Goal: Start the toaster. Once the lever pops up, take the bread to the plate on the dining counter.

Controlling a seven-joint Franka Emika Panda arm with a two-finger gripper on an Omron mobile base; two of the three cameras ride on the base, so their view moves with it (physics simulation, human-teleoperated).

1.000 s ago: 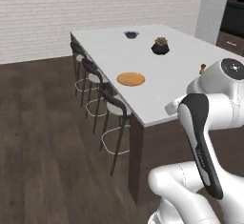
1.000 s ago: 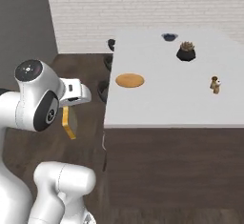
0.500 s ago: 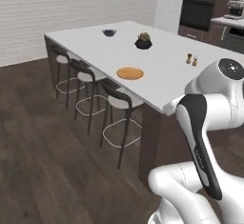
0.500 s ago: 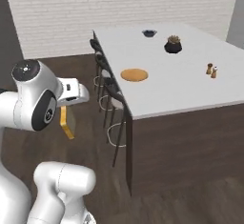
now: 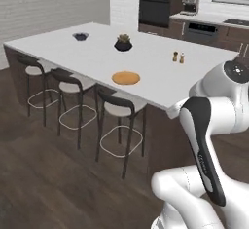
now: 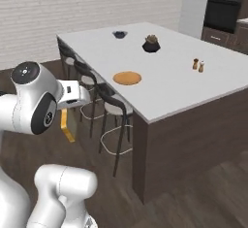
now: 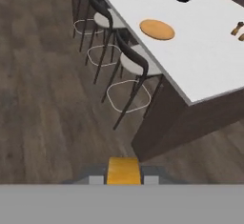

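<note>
Hand view shows the jaws clamped on the bread (image 7: 123, 170) at bottom centre; carrying it well means keeping it level until above the plate (image 7: 157, 29), upper right on the counter (image 7: 209, 56).

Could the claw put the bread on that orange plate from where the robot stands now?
Probably not yet. The claw, shut on the bread, hangs over the floor, and bar stools stand before the plate.
</note>
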